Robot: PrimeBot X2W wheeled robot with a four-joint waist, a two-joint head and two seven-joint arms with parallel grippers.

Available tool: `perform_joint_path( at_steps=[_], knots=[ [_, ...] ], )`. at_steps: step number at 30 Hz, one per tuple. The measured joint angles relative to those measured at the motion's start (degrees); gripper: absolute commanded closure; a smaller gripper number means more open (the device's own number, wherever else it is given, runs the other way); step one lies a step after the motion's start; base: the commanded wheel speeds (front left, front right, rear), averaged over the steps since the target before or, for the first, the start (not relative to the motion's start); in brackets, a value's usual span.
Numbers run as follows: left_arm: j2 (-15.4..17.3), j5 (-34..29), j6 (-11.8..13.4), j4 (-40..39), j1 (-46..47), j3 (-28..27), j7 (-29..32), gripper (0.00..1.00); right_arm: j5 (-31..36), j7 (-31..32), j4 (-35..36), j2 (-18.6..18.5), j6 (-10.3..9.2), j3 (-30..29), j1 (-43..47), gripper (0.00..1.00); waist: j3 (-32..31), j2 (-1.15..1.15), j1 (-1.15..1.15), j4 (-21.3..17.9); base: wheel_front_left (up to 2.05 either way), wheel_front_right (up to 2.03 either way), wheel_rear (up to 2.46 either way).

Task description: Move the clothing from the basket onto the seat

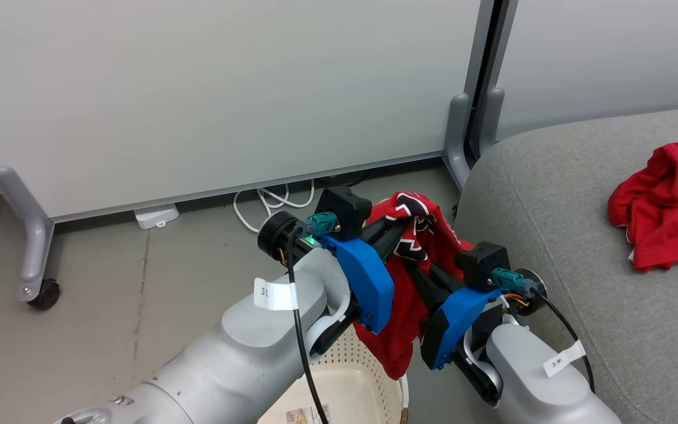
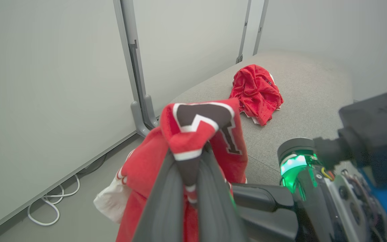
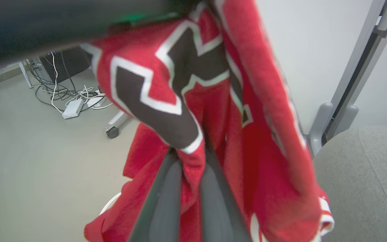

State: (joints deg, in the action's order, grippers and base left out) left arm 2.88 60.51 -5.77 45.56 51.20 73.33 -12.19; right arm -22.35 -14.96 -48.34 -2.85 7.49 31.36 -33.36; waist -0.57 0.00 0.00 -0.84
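Observation:
A red jersey (image 1: 401, 294) with black-and-white numerals hangs in the air above the basket (image 1: 351, 383), held up between both arms. My left gripper (image 2: 190, 158) is shut on a fold of the jersey (image 2: 193, 131) near its numerals. My right gripper (image 3: 193, 158) is shut on the jersey (image 3: 213, 117) too, lower down and closer to the grey sofa (image 1: 580, 247). The second red garment (image 1: 665, 203) lies crumpled on the sofa seat (image 2: 301, 94), where the garment (image 2: 255, 90) sits apart from both grippers.
Grey partition panels stand behind, with a wheeled foot (image 1: 42, 291) at the left and a post (image 1: 459, 135) beside the sofa. White cables (image 1: 268, 203) and a power adapter (image 1: 155, 216) lie on the floor by the panel.

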Motion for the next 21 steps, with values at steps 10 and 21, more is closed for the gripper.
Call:
perform_joint_path(
  at_steps=[10, 21],
  knots=[
    [-0.01, -0.48, 0.77, 0.48, -0.02, 0.00, -1.40, 0.00, 0.77, -0.01, 0.66, -0.01, 0.00, -0.26, -0.25, 1.00, 0.03, 0.00, 0.00, -0.12, 0.00, 0.00, 0.00],
    [0.11, -4.42, 1.54, 0.24, -3.25, -5.92, -2.80, 0.00, 2.66, -0.02, 2.00, 0.00, 0.00, -2.41, -0.17, 1.00, 0.28, 0.00, 0.00, -0.07, 0.00, 0.00, 0.00]
  ],
)
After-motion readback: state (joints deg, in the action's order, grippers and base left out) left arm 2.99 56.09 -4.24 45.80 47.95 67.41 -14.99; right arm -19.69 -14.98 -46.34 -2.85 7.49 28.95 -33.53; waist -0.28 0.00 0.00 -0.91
